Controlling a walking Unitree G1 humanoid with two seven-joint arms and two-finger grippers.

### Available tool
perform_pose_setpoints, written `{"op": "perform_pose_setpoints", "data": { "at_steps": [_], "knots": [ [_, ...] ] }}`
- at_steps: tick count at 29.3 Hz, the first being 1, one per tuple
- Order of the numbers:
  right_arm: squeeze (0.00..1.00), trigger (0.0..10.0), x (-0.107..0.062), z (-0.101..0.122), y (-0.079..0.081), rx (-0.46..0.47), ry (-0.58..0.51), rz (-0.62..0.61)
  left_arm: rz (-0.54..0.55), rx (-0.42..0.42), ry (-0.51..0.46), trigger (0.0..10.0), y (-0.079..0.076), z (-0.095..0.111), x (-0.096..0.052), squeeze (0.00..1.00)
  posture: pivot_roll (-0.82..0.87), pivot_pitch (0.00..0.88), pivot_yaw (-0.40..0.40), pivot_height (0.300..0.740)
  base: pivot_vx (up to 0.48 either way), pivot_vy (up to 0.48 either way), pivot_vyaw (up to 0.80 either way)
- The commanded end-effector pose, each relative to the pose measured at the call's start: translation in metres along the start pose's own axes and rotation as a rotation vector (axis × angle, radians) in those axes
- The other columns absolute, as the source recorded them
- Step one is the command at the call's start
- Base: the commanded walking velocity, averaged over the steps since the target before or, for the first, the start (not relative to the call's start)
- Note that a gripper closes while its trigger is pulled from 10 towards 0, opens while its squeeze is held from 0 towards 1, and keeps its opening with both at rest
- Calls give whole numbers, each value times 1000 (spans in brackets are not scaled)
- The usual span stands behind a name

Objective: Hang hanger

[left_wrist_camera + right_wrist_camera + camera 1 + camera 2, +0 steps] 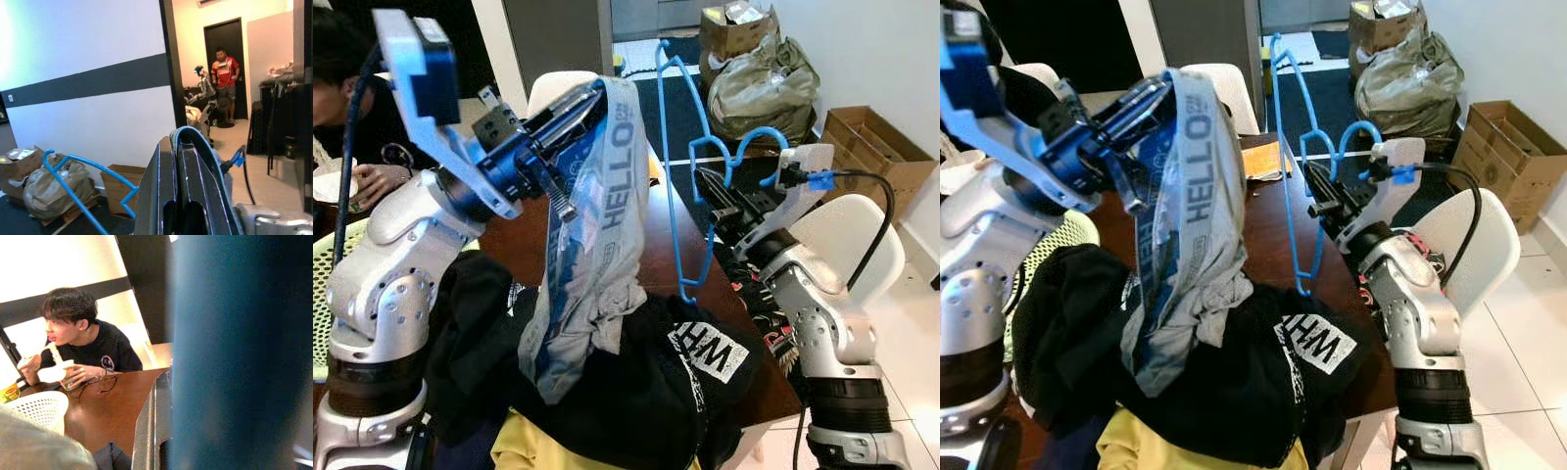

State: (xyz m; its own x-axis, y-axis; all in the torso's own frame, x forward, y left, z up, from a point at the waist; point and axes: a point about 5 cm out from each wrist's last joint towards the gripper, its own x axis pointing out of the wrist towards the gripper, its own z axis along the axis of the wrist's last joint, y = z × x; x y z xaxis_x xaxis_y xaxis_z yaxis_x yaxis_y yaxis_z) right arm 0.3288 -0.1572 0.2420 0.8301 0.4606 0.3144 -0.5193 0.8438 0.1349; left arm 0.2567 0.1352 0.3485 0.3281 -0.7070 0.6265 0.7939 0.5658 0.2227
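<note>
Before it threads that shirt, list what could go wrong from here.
The grey shirt hangs bunched from the left gripper, so an opening may be hard to find. The right gripper pinches the blue hanger near its hook; it could twist. The dark clothes pile below could snag the shirt's hem.

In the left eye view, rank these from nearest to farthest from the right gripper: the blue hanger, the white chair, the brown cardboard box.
1. blue hanger: held in the right gripper, jaws shut on it.
2. white chair: just to the gripper's right, beside the arm.
3. brown cardboard box: on the floor by the wall, farther right.
</note>
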Motion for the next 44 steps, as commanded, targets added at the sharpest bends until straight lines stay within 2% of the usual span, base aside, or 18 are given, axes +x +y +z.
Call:
{"op": "perform_pose_setpoints", "data": {
  "at_steps": [1, 3, 7, 8, 9, 10, 11, 12, 14, 16, 17, 18, 21, 27, 31, 35, 40, 44],
  "knots": [
    [0, 10000, 3, -1, 3, 10, -10, 19, -1, -22, -21, 0, -3, 2, -2, 0, 54, 101, 68, 740, 0, 0, 0],
    [0, 10000, 5, 0, 3, 8, -12, 25, 19, -81, -81, 0, -3, 10, -3, 0, 53, 89, 63, 740, 0, 0, 0],
    [0, 10000, 6, 1, 3, 7, -14, 27, 36, -142, -118, 0, -1, 15, -5, 0, 51, 77, 65, 740, 0, 0, 0],
    [0, 10000, 6, 1, 3, 8, -15, 28, 42, -153, -98, 627, -1, 13, -7, 0, 49, 69, 66, 740, 0, 0, 0],
    [0, 10000, 7, 1, 3, 7, -16, 28, 62, -164, -62, 7412, 0, 7, -11, 0, 49, 69, 66, 740, 0, 0, 0],
    [0, 10000, 7, 1, 3, 8, -17, 29, 81, -175, -27, 9255, 0, 1, -14, 0, 47, 60, 67, 740, 0, 0, 0],
    [0, 10000, 7, 0, 3, 8, -18, 28, 96, -182, 6, 10000, 0, -7, -18, 0, 43, 50, 68, 740, 0, 0, 0],
    [0, 10000, 7, 0, 3, 8, -18, 28, 96, -182, 6, 10000, 0, -7, -18, 0, 43, 50, 68, 740, 0, 0, 0],
    [0, 10000, 6, -1, 3, 10, -19, 27, 113, -216, 56, 10000, -7, -23, -24, 0, 39, 36, 67, 740, -306, 0, 0],
    [0, 10000, 6, -1, 3, 10, -19, 27, 113, -216, 56, 10000, -7, -23, -24, 0, 39, 36, 67, 740, -326, 0, 0],
    [0, 10000, 6, -2, 3, 15, -18, 24, 115, -241, 74, 10000, -13, -32, -25, 0, 39, 24, 65, 740, -382, 0, 0],
    [0, 10000, 6, -2, 3, 15, -18, 24, 115, -241, 74, 10000, -13, -32, -25, 0, 39, 24, 65, 740, -382, 0, 0],
    [0, 10000, 7, -4, 2, 34, -21, 18, 107, -302, 95, 10000, -28, -46, -22, 0, 36, 9, 62, 740, -398, 0, 0],
    [0, 10000, 9, -6, 1, 48, -19, 15, 93, -331, 96, 10000, -31, -50, -16, 0, 35, 9, 57, 740, -398, 0, 0],
    [0, 10000, 11, -4, 0, 39, -29, 13, 77, -321, 93, 10000, -31, -49, -14, 0, 30, 0, 61, 740, -398, 0, 0],
    [0, 10000, 12, -2, -8, 26, -43, -33, 75, -311, 86, 10000, -31, -51, -12, 0, 27, 0, 63, 740, -396, 0, 0],
    [0, 10000, 7, -6, -17, 15, -25, -96, 50, -328, 83, 10000, -39, -55, -6, 0, 23, 0, 68, 740, -398, 0, 0],
    [0, 10000, 4, -6, -28, 5, -20, -155, 38, -339, 84, 10000, -41, -58, -4, 0, 16, 0, 71, 740, -398, 0, -773]
  ]
}}
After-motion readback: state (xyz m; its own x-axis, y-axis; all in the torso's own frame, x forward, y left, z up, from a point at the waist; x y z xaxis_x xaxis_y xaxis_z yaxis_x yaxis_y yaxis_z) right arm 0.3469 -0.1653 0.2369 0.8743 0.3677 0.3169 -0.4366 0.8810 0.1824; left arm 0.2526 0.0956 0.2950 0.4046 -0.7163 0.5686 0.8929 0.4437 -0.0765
